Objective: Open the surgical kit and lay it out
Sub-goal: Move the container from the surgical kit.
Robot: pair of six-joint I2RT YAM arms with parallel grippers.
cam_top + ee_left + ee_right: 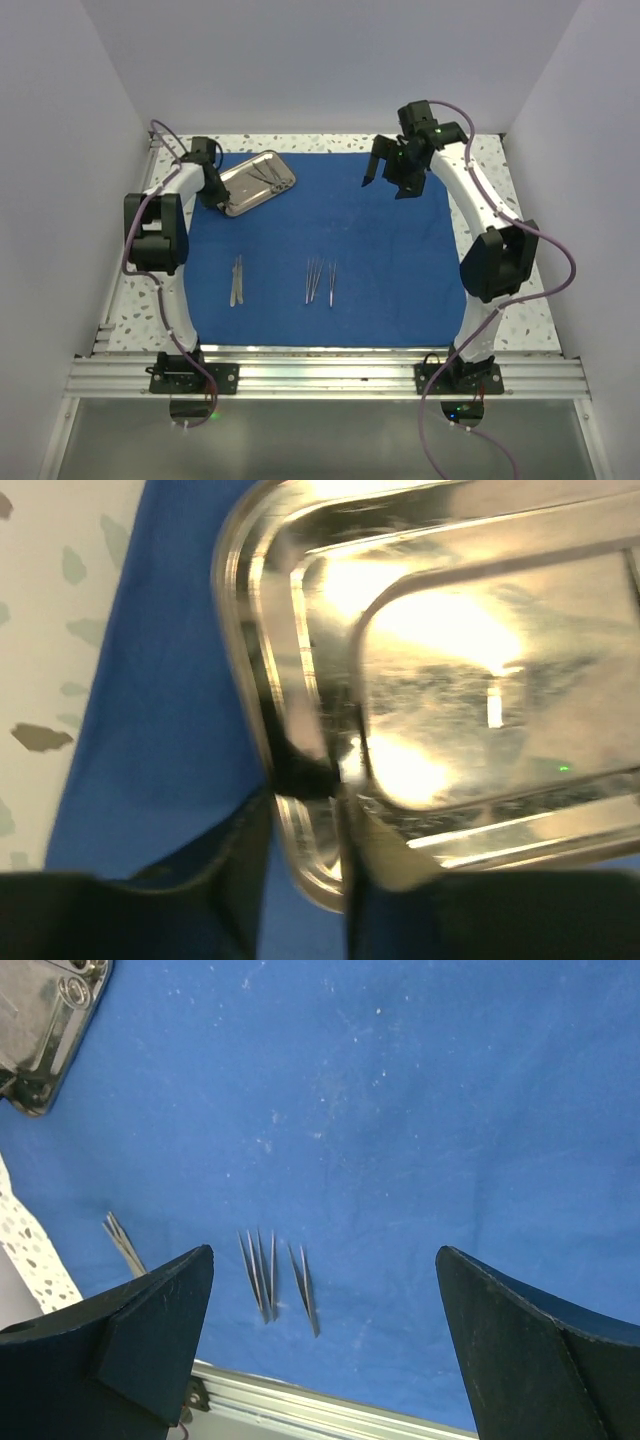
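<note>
The royal-blue cloth [380, 250] lies spread flat on the table. The steel tray [245, 195] sits on its far-left corner with ring-handled scissors [268, 176] inside. My left gripper [212, 195] is at the tray's near-left corner. In the left wrist view its fingers [235, 880] close around the tray [450, 660] rim. Three groups of silver tweezers [237, 280] [313, 280] [332, 283] lie on the cloth's near half. My right gripper [390, 170] hangs open and empty above the cloth's far right. The right wrist view shows mostly bare cloth, with the tweezers [260, 1275] off beyond it.
The speckled tabletop [135, 300] shows around the cloth. An aluminium rail [330, 375] runs along the near edge. White walls stand on the left, back and right. The arms' bases sit on the rail.
</note>
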